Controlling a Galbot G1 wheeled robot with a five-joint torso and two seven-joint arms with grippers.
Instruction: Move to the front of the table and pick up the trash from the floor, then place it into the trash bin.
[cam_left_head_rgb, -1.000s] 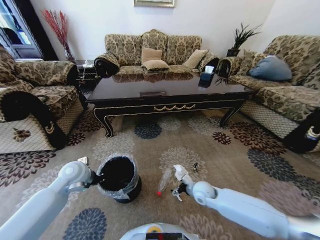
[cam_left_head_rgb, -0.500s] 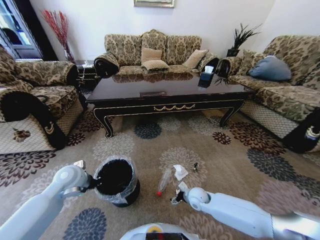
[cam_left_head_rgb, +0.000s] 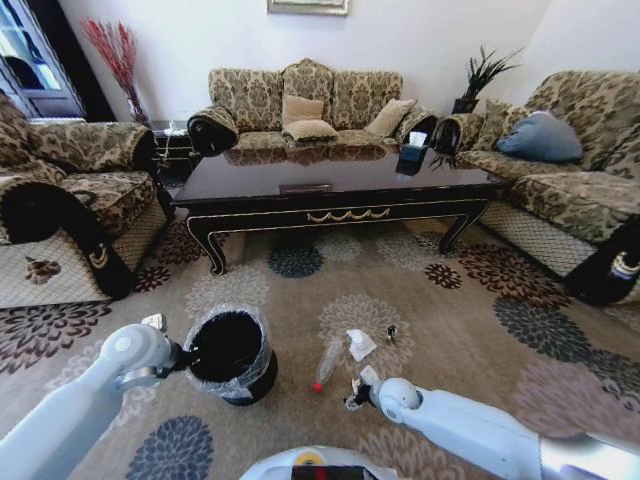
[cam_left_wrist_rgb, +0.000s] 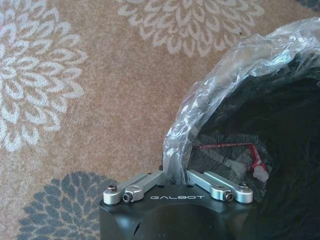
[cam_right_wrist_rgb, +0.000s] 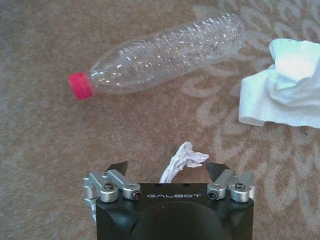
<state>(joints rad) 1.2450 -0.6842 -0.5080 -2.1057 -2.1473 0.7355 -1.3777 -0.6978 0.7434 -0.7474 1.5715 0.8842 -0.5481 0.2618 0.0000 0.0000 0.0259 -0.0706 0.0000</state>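
Observation:
The glossy black table (cam_left_head_rgb: 330, 190) stands ahead across the carpet. The black trash bin (cam_left_head_rgb: 228, 350) with a clear liner sits near my left side; my left gripper (cam_left_head_rgb: 178, 352) (cam_left_wrist_rgb: 175, 174) is shut on its rim and liner. The trash lies to the bin's right: a clear bottle (cam_left_head_rgb: 329, 360) (cam_right_wrist_rgb: 165, 52) with a red cap (cam_right_wrist_rgb: 81, 85), a white paper wad (cam_left_head_rgb: 360, 343) (cam_right_wrist_rgb: 287, 82) and a small crumpled white scrap (cam_right_wrist_rgb: 184, 159). My right gripper (cam_left_head_rgb: 354, 390) (cam_right_wrist_rgb: 169, 169) hovers low over the carpet, open, with the scrap between its fingers.
A tiny dark scrap (cam_left_head_rgb: 391, 333) lies beyond the paper wad. A red-and-white wrapper (cam_left_wrist_rgb: 252, 162) rests inside the bin. Patterned sofas (cam_left_head_rgb: 305, 105) ring the table on three sides, and a tissue box (cam_left_head_rgb: 414, 150) stands on it.
My right arm has drawn back toward me and dropped lower, uncovering the paper wad. The bin and my left gripper have shifted slightly left.

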